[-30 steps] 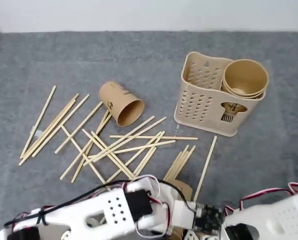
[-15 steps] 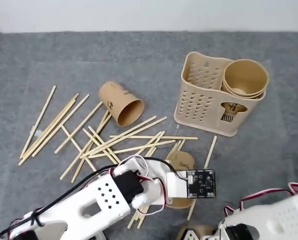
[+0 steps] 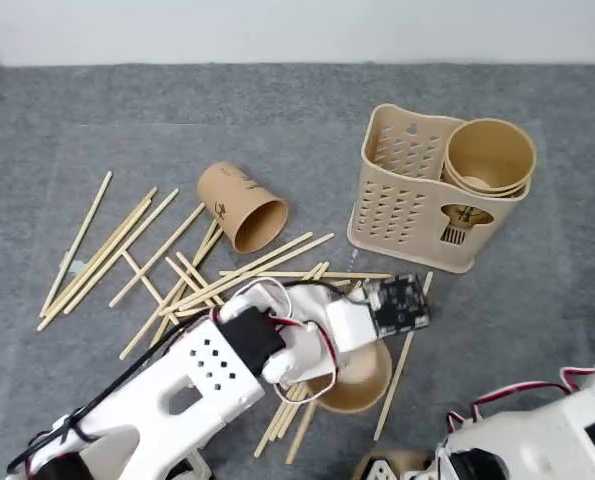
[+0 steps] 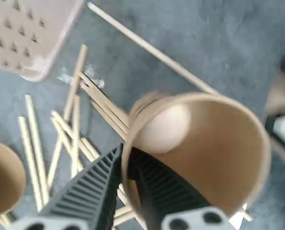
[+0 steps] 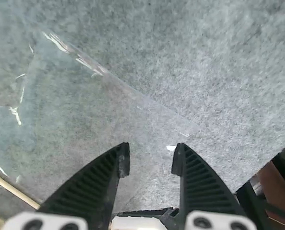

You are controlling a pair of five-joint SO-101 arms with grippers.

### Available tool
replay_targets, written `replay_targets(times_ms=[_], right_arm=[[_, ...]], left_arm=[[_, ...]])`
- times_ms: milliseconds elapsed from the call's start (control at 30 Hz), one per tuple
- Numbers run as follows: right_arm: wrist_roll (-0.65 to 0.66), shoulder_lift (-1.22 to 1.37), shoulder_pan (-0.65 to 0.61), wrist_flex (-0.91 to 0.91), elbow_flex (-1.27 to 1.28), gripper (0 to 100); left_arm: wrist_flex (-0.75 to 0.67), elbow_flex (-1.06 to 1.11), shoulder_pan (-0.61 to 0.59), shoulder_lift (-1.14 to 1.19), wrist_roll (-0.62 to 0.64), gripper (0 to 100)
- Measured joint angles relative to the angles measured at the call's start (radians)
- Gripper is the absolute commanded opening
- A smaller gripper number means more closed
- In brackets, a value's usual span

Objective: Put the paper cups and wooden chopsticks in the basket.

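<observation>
— Where's my left claw (image 4: 125,160)?
— I have it clamped on the wall of a paper cup (image 3: 357,378), one finger inside, at the five o'clock edge of the scattered chopsticks (image 3: 267,262). The basket (image 3: 392,215) sits at one o'clock from the cup
— And my right claw (image 5: 149,160)?
— Parted, holding nothing, over the grey tabletop (image 5: 180,57)

Left arm (image 3: 192,385) & right arm (image 3: 537,440): white perforated shells, black servos, red/black/white cables; black ribbed gripper fingers (image 4: 92,187).

Matt paper cup (image 3: 362,388), bare wooden chopsticks (image 3: 76,243), plastic basket (image 3: 392,215), fuzzy cloth (image 3: 177,110).
</observation>
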Motion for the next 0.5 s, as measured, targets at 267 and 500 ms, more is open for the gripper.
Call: replay_targets(times_ms=[267, 500], right_arm=[[0.068, -0.002, 0.002, 0.018, 0.000, 15.8], [0.109, -0.002, 0.002, 0.018, 0.000, 15.7]], left_arm=[[0.066, -0.287, 0.002, 0.000, 0.152, 1], [-0.025, -0.434, 0.002, 0.000, 0.219, 1]])
